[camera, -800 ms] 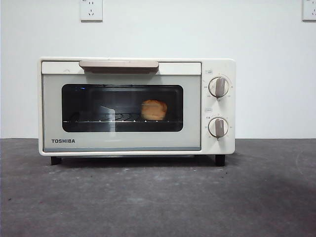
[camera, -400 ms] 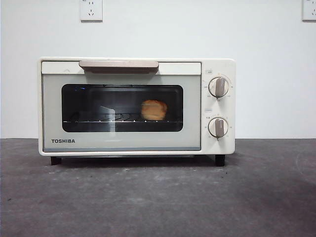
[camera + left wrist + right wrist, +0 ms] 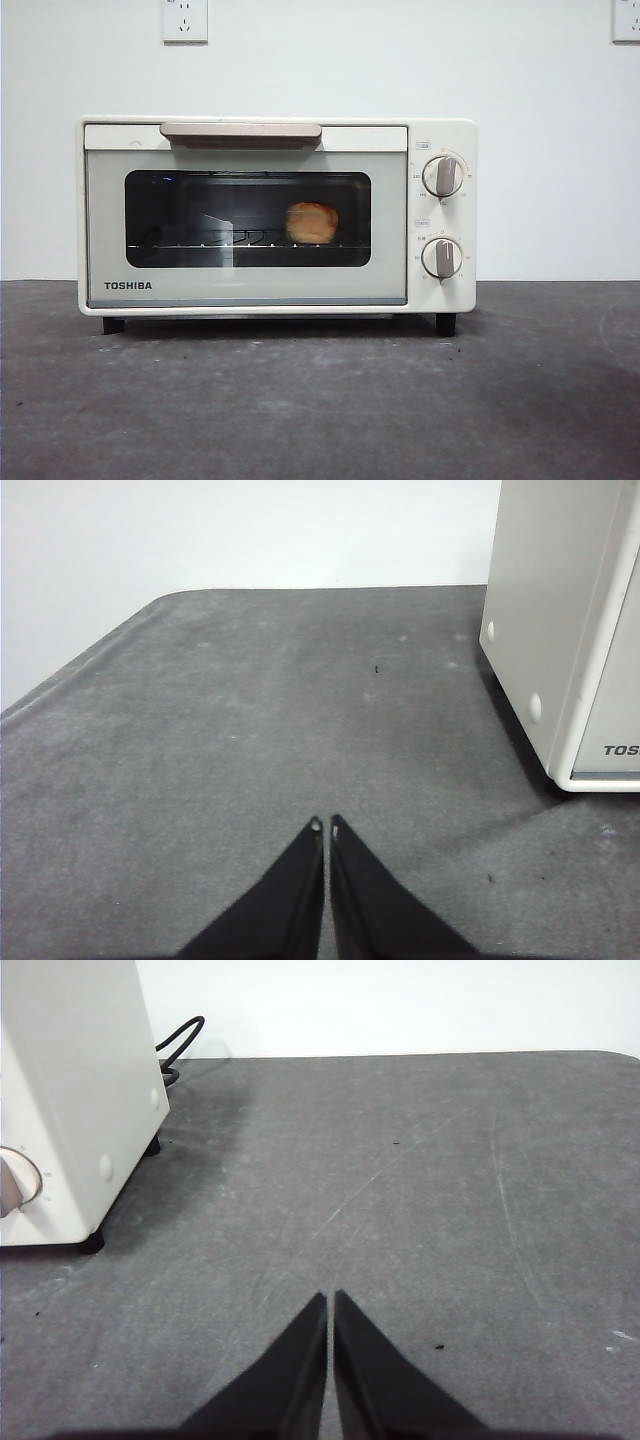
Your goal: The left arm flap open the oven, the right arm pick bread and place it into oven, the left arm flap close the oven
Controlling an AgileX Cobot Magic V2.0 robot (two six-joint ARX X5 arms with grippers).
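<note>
The bread [image 3: 312,222] is sitting on the wire rack [image 3: 245,243] inside the Toshiba toaster oven [image 3: 275,215], right of the window's middle, and it is showing me a rounded end face, so I am judging that its long axis is running front to back into the cavity, though the glass is hiding its length. That placement is making sense: laid lengthwise on the rack, it is clearing the door [image 3: 245,225], which is standing shut and upright with its beige bar handle [image 3: 240,131] along the top. The oven is standing toward the far edge of the bench [image 3: 320,400], door facing the near edge, its two knobs [image 3: 442,176] on the right. With the loaf in and the door closed, I am reading the task as finished. My left gripper [image 3: 323,826] is hanging over bare bench toward the left edge, beside the oven's left flank, jaws clenched on nothing. My right gripper [image 3: 329,1297] is doing likewise off the oven's right side, jaws pressed together and empty, well apart from the power cord [image 3: 178,1042] trailing behind.
</note>
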